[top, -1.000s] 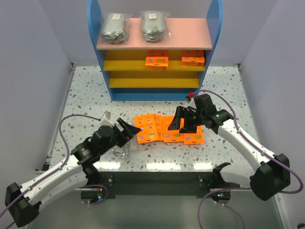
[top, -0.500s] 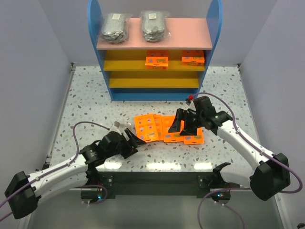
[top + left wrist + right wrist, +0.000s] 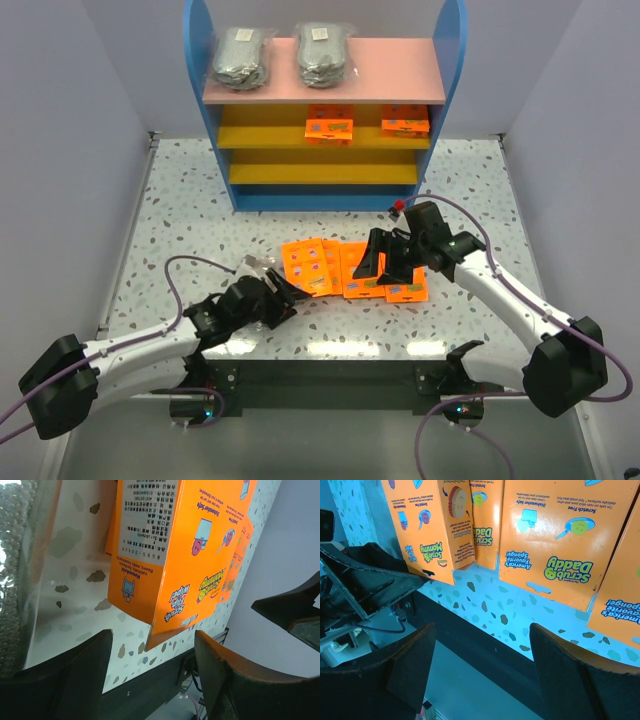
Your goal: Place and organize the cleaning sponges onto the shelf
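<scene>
Several orange sponge packets (image 3: 340, 268) lie fanned on the table in front of the shelf (image 3: 400, 70). My left gripper (image 3: 289, 296) is low at their left end and open. The corner of the leftmost packet (image 3: 165, 545) points into the gap between its fingers (image 3: 75, 675) without touching either. A clear bag of grey pads (image 3: 12, 580) lies just left of that gripper and is mostly hidden under the arm in the top view. My right gripper (image 3: 381, 263) hovers open over the packets (image 3: 555, 545), holding nothing.
Two bags of grey pads (image 3: 240, 58) (image 3: 322, 52) lie on the pink top board. Two orange packets (image 3: 329, 129) (image 3: 405, 122) sit on the upper yellow board. The lower yellow board (image 3: 320, 172) is bare. The table's black front edge (image 3: 485, 660) runs just below both grippers.
My left arm has dropped lower and slid right, off the clear bag, to the leftmost orange packet's corner, its jaws narrowing a little. The right arm has held still.
</scene>
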### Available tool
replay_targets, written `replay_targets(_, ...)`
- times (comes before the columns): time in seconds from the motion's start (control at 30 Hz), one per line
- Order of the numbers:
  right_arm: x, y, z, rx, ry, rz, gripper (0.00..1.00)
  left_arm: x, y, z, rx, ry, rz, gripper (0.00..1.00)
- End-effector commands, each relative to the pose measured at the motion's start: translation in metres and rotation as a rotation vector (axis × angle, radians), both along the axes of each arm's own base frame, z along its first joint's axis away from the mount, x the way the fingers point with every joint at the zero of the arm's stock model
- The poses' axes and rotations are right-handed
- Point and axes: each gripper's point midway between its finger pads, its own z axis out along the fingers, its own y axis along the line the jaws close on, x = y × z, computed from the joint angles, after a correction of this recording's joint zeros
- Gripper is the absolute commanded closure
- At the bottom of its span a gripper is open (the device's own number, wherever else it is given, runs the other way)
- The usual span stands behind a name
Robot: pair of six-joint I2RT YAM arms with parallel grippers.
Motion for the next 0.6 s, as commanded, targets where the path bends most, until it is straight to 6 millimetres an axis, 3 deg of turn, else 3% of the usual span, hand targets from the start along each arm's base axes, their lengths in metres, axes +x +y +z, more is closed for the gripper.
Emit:
replay_targets(0.0, 0.004, 0.004, 0.008, 0.01, -0.037, 0.027, 0.21, 0.017, -0.004, 0.018, -0.058, -0.084, 0.057, 0.32)
replay_targets(0.17, 0.003, 0.003, 0.006, 0.005, -0.035, 0.032, 0.22, 0.025, 0.0, 0.027, -0.059, -0.136, 0.089, 0.42)
replay_targets(0.57, 0.004, 0.003, 0.009, 0.006, -0.041, 0.037, 0.22, 0.028, 0.013, 0.008, 0.013, -0.154, 0.119, 0.57)
